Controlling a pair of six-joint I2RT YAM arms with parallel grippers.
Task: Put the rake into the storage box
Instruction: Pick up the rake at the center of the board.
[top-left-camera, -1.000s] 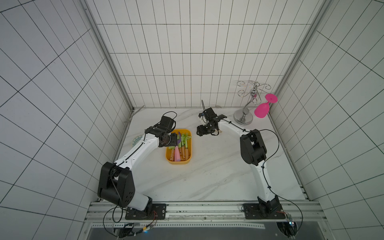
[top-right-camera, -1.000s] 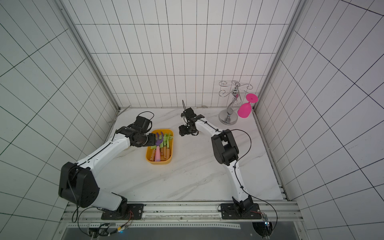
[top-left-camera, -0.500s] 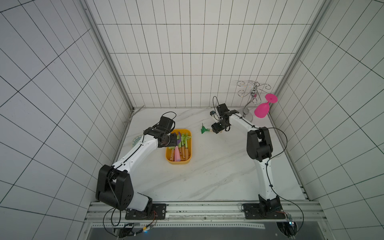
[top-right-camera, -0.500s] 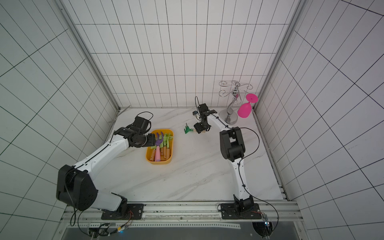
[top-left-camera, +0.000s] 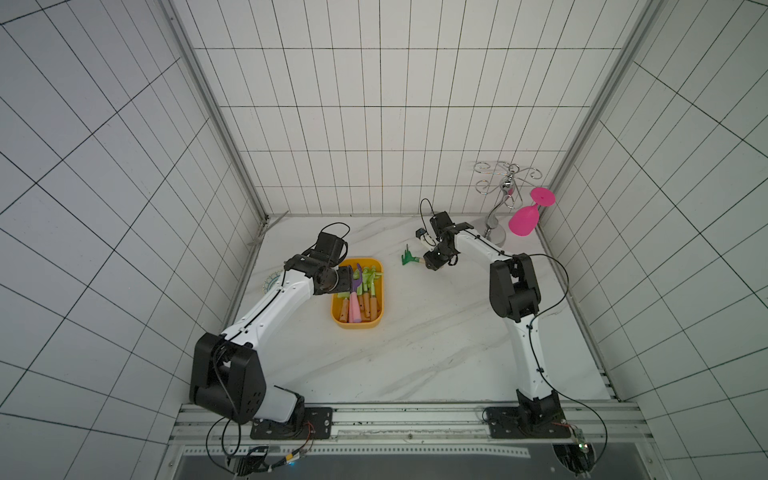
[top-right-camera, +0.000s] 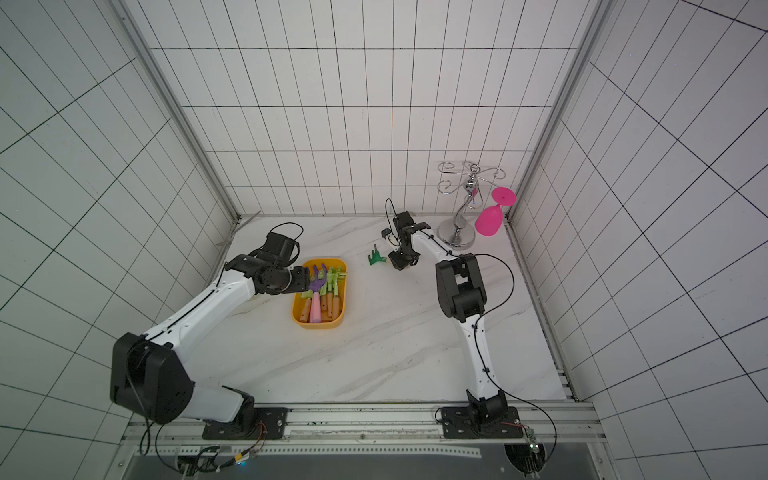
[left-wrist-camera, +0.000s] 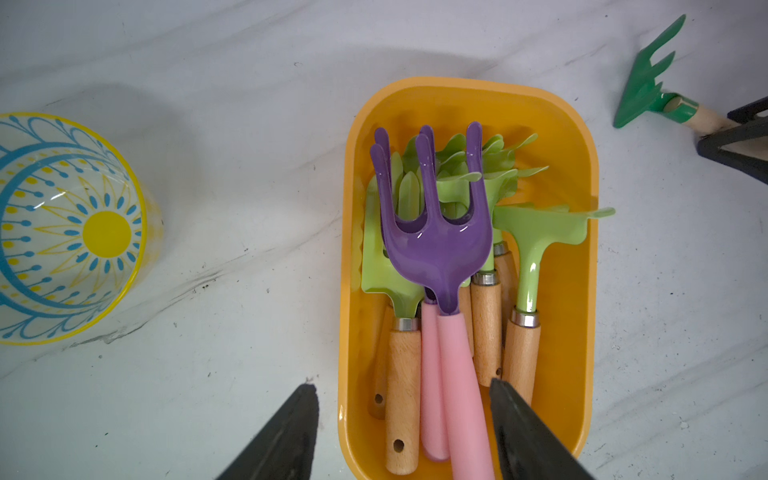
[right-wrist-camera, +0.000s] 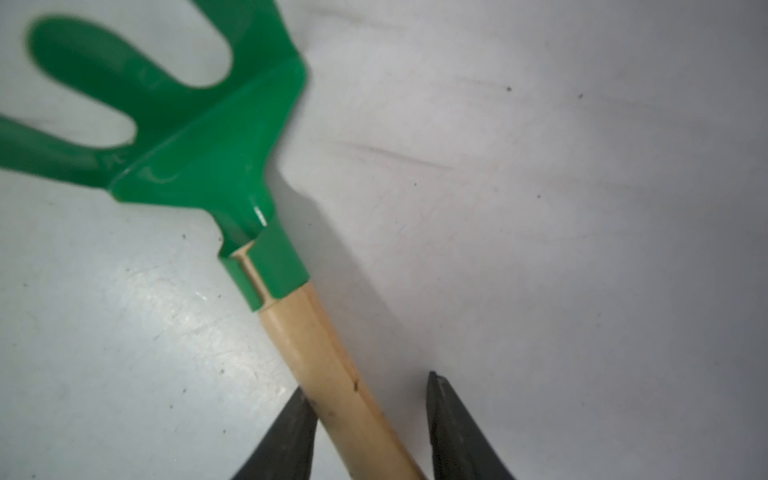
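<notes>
Grasp step. The green rake (right-wrist-camera: 199, 158) lies on the tabletop (top-left-camera: 415, 353), apart from the yellow storage box (top-left-camera: 357, 325). The right claw (right-wrist-camera: 368, 386) straddles its handle (right-wrist-camera: 299, 332), partly open and touching one side only. The left claw (left-wrist-camera: 402, 384) hangs open and empty over the box. Next move, as judged: clamp, lift, carry boxward.

Green rake (right-wrist-camera: 266, 266) handle between right end effector (right-wrist-camera: 368, 384) fingers (right-wrist-camera: 286, 436), 1 touching.
</notes>
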